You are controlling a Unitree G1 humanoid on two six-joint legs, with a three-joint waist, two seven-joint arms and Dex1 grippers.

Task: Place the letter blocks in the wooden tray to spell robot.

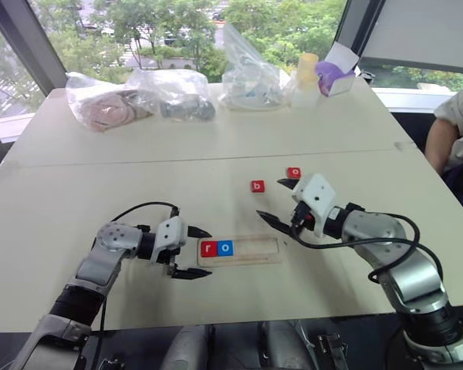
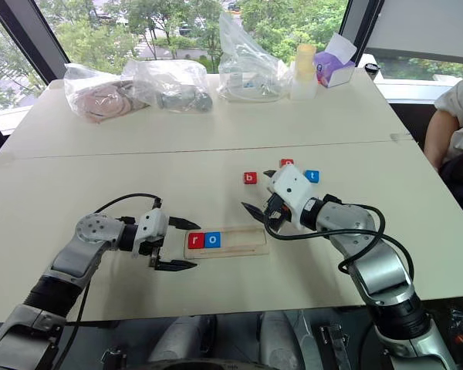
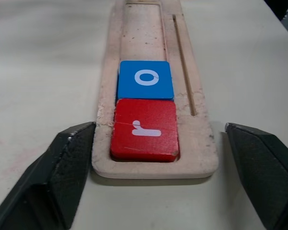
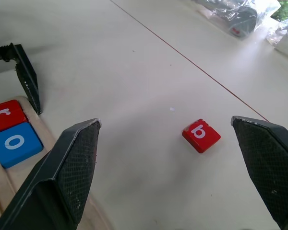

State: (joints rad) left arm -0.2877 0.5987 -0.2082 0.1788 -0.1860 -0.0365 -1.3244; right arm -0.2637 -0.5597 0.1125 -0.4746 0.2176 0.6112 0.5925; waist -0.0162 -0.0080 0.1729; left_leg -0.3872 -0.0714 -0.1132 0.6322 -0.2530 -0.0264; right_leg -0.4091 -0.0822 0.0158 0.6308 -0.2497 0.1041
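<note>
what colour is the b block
Red, with a white letter: the b block lies on the table, clearest in the right wrist view.

I face a pale table [image 1: 139, 154] with a seam across it. Behind it, big windows [image 1: 177, 31] show green trees in daylight, with dark frames [image 1: 31, 38] between them.

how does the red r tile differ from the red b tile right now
The red square r tile sits inside the pale wooden tray, at its end slot; the red square b tile lies loose on the bare table. The r tile touches the blue o tile; the b tile stands alone. Both are flat red squares with white lowercase letters.
</note>
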